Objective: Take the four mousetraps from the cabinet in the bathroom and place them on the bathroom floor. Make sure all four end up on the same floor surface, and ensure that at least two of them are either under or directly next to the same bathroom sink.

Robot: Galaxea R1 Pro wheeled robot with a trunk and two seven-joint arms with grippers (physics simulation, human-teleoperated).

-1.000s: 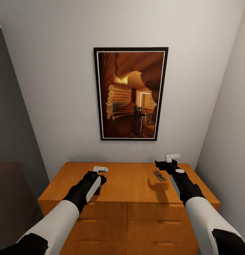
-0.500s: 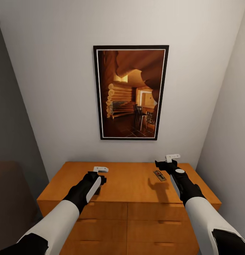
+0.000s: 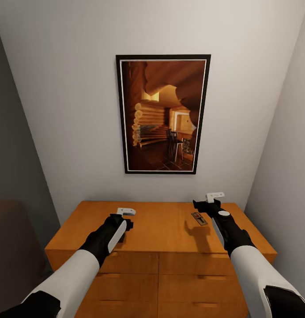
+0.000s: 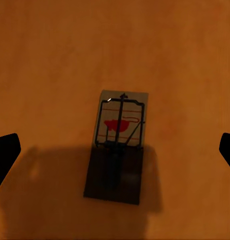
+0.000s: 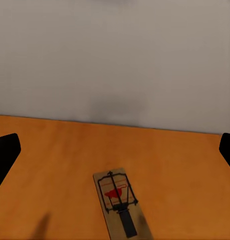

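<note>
On the top of the orange-brown cabinet (image 3: 161, 229) lies one mousetrap (image 3: 198, 218), a small wooden board with dark wire and a red mark. My right gripper (image 3: 204, 206) hovers open just behind and above this trap (image 5: 120, 205), its dark fingertips (image 5: 6, 152) spread wide. A second mousetrap (image 4: 117, 145) lies flat on the wood directly below my left gripper (image 3: 123, 225), which is open, with its fingertips (image 4: 5, 155) far apart on either side. In the head view the left hand hides this trap. Nothing is held.
A large dark-framed picture (image 3: 163, 115) of a log interior hangs on the white wall behind the cabinet. A white wall (image 3: 289, 168) closes in on the right and a grey surface (image 3: 15, 154) on the left. Drawer fronts with slim handles (image 3: 205, 277) face me.
The head view has shifted slightly, so the picture frame sits a little higher. Both arms and the traps hold their places.
</note>
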